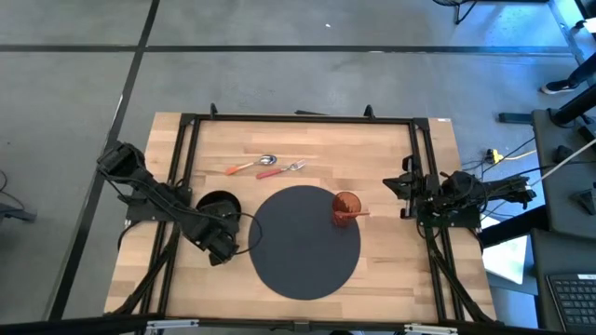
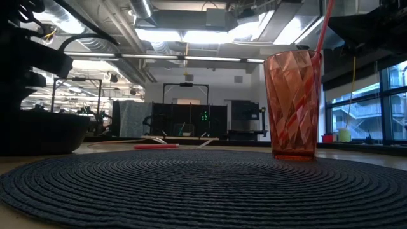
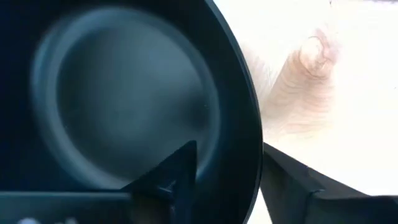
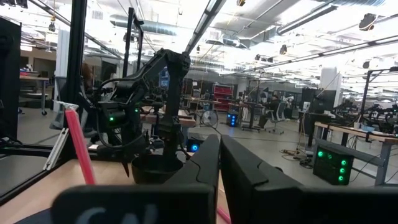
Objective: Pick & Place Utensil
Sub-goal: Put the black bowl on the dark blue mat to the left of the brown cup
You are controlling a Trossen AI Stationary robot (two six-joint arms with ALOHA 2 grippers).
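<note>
A black bowl point(image 1: 216, 207) rests on its base on the wooden table left of a dark round placemat point(image 1: 303, 244). My left gripper point(image 1: 222, 240) is at the bowl's near rim, with the rim between its fingers. A red faceted cup point(image 1: 346, 207) stands upright on the mat with a red straw point(image 2: 324, 25) leaning in it. A spoon with an orange handle point(image 1: 250, 167) and a fork with a red handle point(image 1: 279, 170) lie flat on the table beyond the mat. My right gripper point(image 4: 219, 163) is shut and empty at the table's right side. My left gripper has the bowl's rim point(image 3: 252, 149) on the bowl's near side, with one finger point(image 3: 177, 177) inside the bowl and the other finger point(image 3: 298, 186) outside it. The fingers come from above, slanting down. The bowl sits level on the table point(image 2: 38, 133).
A black frame point(image 1: 186, 167) runs around the table's edges. Bare wood lies right of the mat, between the cup and my right arm point(image 1: 447, 197). The room beyond shows other racks and robot arms.
</note>
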